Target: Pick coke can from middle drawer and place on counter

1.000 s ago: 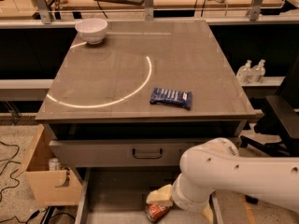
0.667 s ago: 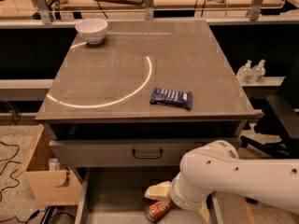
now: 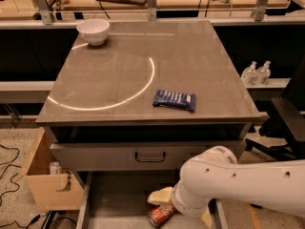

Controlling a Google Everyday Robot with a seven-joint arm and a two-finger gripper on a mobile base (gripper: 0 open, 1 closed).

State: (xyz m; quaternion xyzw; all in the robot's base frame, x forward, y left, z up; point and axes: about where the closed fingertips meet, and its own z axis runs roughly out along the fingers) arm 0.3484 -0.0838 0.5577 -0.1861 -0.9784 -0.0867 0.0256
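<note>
The gripper [image 3: 180, 210] sits low inside the open drawer [image 3: 119, 202]. Its two pale fingers [image 3: 159, 196] are spread apart and are not pinching anything. The can [image 3: 162, 214] lies on its side on the drawer floor, just on the near side of the far finger, with the other finger off to its right. I cannot tell whether either finger touches it.

Compared with a second ago, very little has moved. The can is in the same spot and still flat on the floor, and the wrist has only edged slightly over it. I judge that the grasp is not yet made, so the lift to the tabletop [image 3: 190, 61], up and beyond the fingers, is still to do.

The can shows white markings on red, but no word can be read. The blue wrapper [image 3: 174, 99] on the tabletop, well beyond the fingers, carries pale print that is also illegible.
</note>
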